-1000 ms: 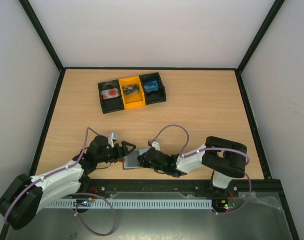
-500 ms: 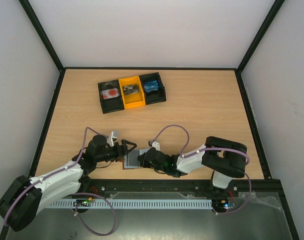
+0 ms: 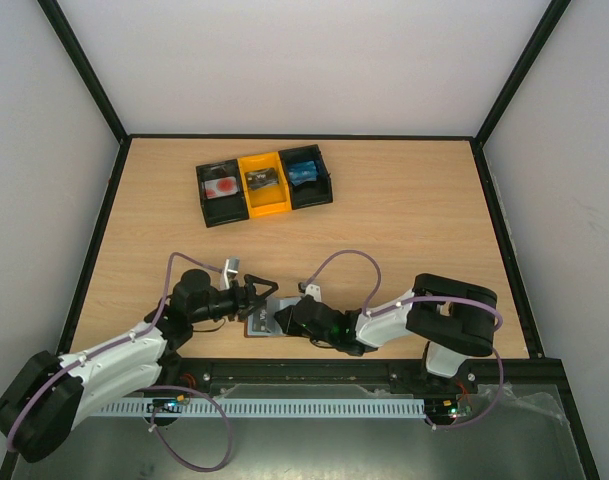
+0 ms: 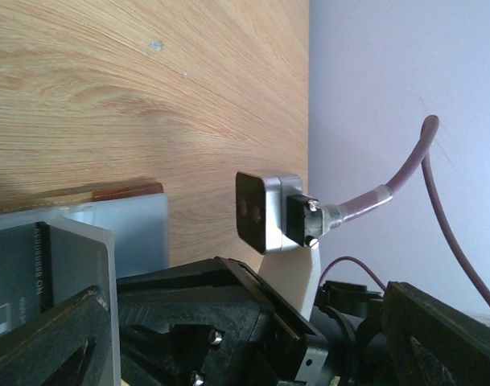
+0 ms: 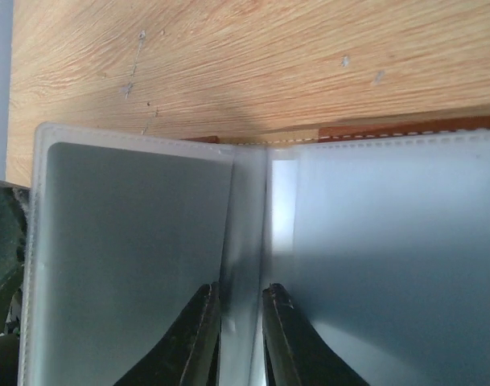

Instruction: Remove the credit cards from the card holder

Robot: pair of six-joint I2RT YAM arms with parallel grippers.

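Fingers [image 5: 201,330] of the right gripper [image 5: 241,291] stand almost together with a narrow slit between them, astride the pale centre fold of the card holder [image 5: 132,257]. Whether they pinch that fold or merely rest on it cannot be told. The card holder lies opened flat on the table [image 5: 228,56]. Its cloudy grey-blue sleeves spread to either side of the fold, and a thin strip of reddish-brown leather shows along its far edge.

Close against the card holder's left side hangs the left gripper [image 3: 262,295], its jaws spread wide with nothing in them. In the left wrist view, a dark card [image 4: 19,281] with pale print shows inside one sleeve of the card holder. A small grey camera box [image 4: 267,213] on the right arm, trailing a purple cable [image 4: 389,181], sits just past the holder's edge.

Well beyond the card holder, toward the far side of the table, stands a three-bin tray [image 3: 227,218], two black bins flanking a yellow one. A blue packet lies in the right-hand bin. The middle and left bins each hold a small flat item too small to make out, the left one marked with red.
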